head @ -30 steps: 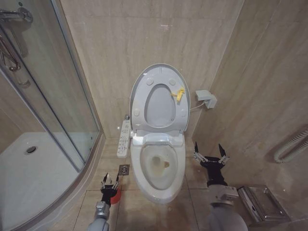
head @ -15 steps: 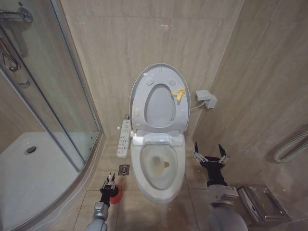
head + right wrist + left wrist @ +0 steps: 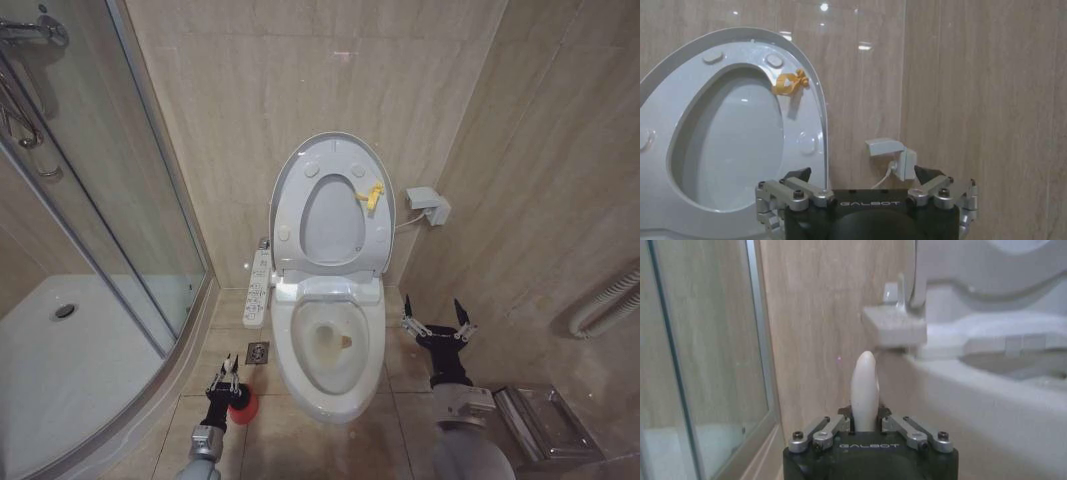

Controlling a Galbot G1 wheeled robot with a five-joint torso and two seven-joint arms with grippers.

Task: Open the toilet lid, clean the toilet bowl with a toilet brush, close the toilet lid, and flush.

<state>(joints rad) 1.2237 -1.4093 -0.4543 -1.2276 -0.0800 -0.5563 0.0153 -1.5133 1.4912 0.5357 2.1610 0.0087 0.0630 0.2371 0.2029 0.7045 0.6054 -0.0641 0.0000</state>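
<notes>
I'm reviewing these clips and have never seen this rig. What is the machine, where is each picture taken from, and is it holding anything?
It is a wheeled robot with two arms, in a bathroom. The head view looks down from its head at the toilet bowl, with the lid and seat raised against the wall. The other two pictures come from cameras on its wrists. The left gripper, low beside the bowl over a red cup holder on the floor, is shut on the white handle of the toilet brush. The right gripper hangs open and empty on the bowl's other side; its camera faces the raised lid and a wall socket.
</notes>
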